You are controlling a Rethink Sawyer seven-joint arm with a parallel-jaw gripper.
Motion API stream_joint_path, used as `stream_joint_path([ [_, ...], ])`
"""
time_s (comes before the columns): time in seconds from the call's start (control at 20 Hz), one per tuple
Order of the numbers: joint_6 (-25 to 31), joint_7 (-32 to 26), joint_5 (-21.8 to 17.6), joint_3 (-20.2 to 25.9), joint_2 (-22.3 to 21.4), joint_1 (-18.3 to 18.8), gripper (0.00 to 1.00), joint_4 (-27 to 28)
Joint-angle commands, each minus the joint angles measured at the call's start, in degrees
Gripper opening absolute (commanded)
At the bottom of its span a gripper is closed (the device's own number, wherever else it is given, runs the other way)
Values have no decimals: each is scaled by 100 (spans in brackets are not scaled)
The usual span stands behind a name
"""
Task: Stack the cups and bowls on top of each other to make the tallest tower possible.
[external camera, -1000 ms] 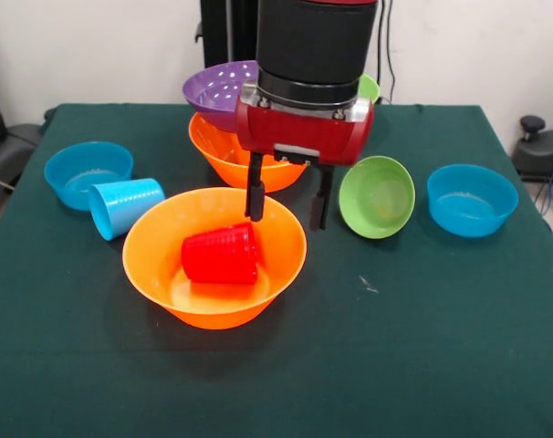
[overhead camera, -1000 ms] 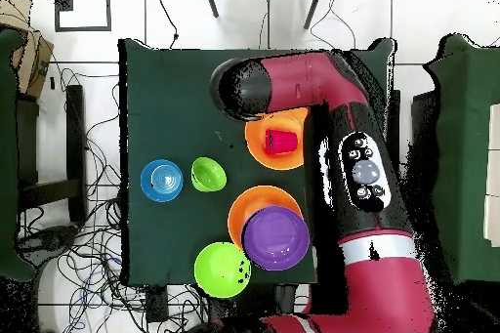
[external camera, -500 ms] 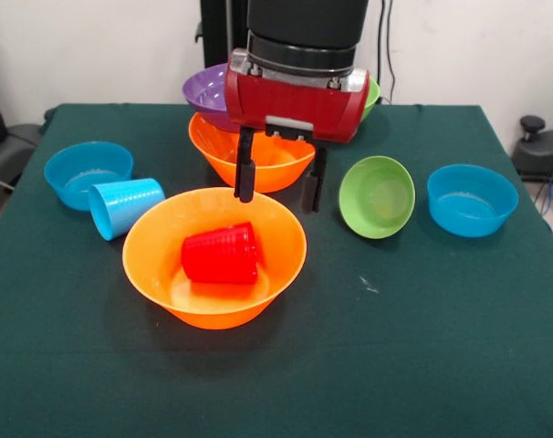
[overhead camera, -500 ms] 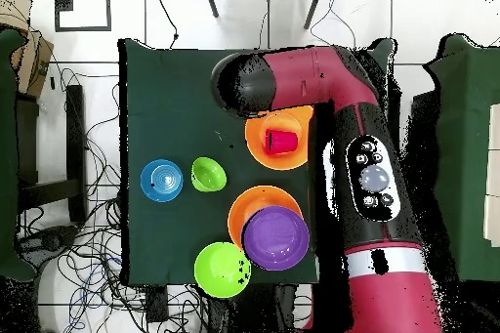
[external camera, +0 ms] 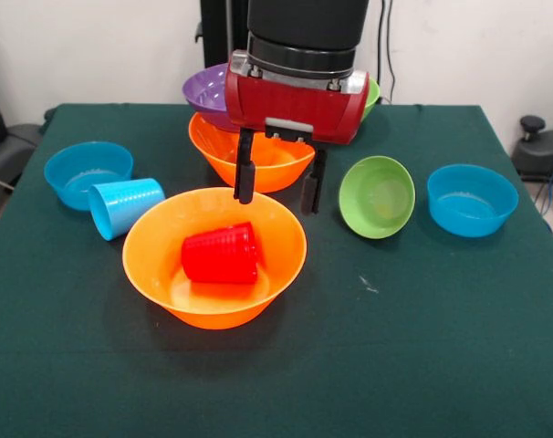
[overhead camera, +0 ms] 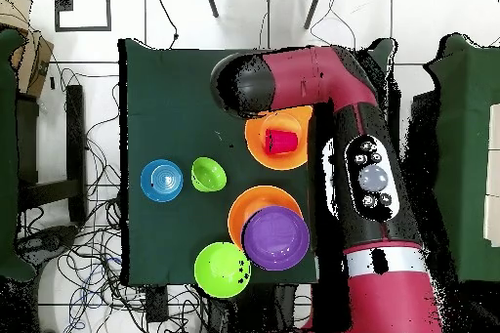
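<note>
My gripper (external camera: 277, 185) hangs open and empty high up by the right side of the near large orange bowl (external camera: 147, 265). A red cup (external camera: 220, 254) lies on its side inside that bowl, seen from overhead as the red cup (overhead camera: 281, 141) in the orange bowl (overhead camera: 256, 144). A light blue cup (external camera: 124, 206) lies on its side to the bowl's left. Behind the gripper sits a second orange bowl (external camera: 263, 157) with a purple bowl (external camera: 213, 88) resting on its far rim. No tower is in view.
Small blue bowls stand at the left (external camera: 87, 171) and right (external camera: 472, 199). A small green bowl (external camera: 377, 196) tilts right of the gripper, and a large green bowl (external camera: 371, 88) peeks out behind the arm. The arm (overhead camera: 366, 173) covers one side of the table from overhead.
The gripper has risen and shifted a little to the left, staying open. The cups and bowls have not moved.
</note>
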State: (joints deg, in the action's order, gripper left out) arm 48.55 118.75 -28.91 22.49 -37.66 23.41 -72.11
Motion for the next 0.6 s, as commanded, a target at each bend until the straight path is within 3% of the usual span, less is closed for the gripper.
stream_joint_path([
  [0.05, 261, -1503, -580, 168, 421, -46, 100, 284],
  [0.3, 35, -1439, -860, 43, 555, -77, 100, 369],
  [0.6, 19, -1636, -920, 176, 760, 59, 100, 558],
])
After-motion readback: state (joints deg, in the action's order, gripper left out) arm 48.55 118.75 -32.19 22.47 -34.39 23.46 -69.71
